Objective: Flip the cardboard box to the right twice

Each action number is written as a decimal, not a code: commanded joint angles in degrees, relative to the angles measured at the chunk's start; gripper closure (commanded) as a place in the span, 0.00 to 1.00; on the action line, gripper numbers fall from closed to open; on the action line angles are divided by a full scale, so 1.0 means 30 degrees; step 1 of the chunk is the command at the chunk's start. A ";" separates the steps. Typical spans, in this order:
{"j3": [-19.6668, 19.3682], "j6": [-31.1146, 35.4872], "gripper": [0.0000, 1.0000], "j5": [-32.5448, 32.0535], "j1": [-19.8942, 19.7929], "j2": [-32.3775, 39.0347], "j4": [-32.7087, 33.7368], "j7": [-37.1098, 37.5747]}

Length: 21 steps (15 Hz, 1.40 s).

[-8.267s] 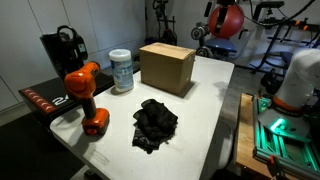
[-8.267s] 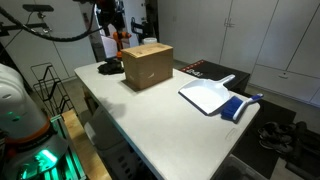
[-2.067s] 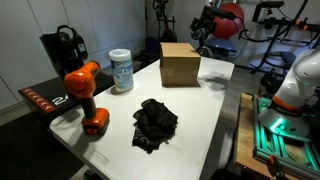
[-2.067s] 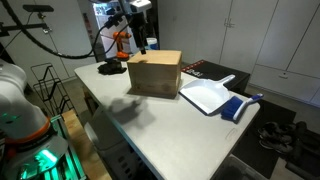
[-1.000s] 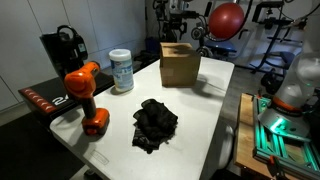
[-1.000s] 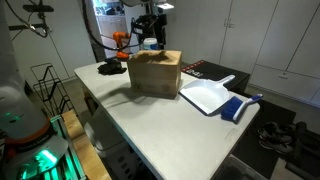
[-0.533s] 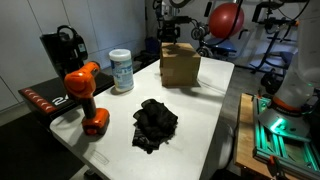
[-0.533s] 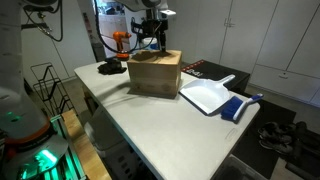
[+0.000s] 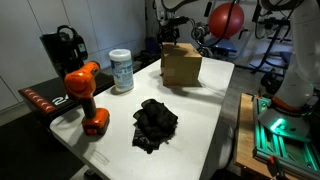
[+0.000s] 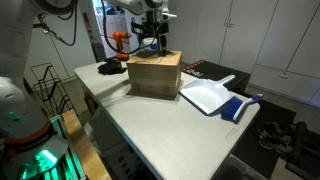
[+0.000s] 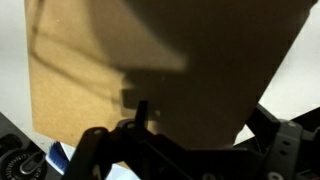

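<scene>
The plain brown cardboard box [image 9: 180, 66] stands on the white table [image 9: 205, 120] towards its far end; it also shows in the other exterior view [image 10: 155, 74]. My gripper [image 9: 172, 36] [image 10: 152, 42] hangs just over the box's top edge, on the side away from the camera in an exterior view. In the wrist view the brown cardboard [image 11: 160, 50] fills the picture, and the gripper [image 11: 200, 118] has its dark fingers spread apart at the bottom, with nothing held between them.
An orange drill [image 9: 85, 96], a white canister [image 9: 121, 70] and a black cloth [image 9: 155, 123] sit on the table, and a black machine [image 9: 62, 50] stands beside it. A white dustpan [image 10: 208, 97] with a blue brush [image 10: 240, 106] lies beside the box.
The box has turned since the earliest frames and stands narrower and nearer the table's end. The arm swung in over it and, over the last second, lowered to its top edge.
</scene>
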 commanded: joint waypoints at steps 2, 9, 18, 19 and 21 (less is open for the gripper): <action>-0.0664 -0.2565 0.39 -0.1124 0.0820 0.1645 0.2579 -0.0143; -0.0959 -0.4951 0.87 -0.2206 0.1454 0.2257 0.4227 -0.0002; -0.0864 -0.6967 0.95 -0.4033 0.2300 0.1030 0.3351 0.0816; -0.0863 -0.6938 0.97 -0.4466 0.2490 0.0770 0.3067 0.0772; -0.0923 -0.6704 0.96 -0.5513 0.2910 0.0409 0.2435 0.0893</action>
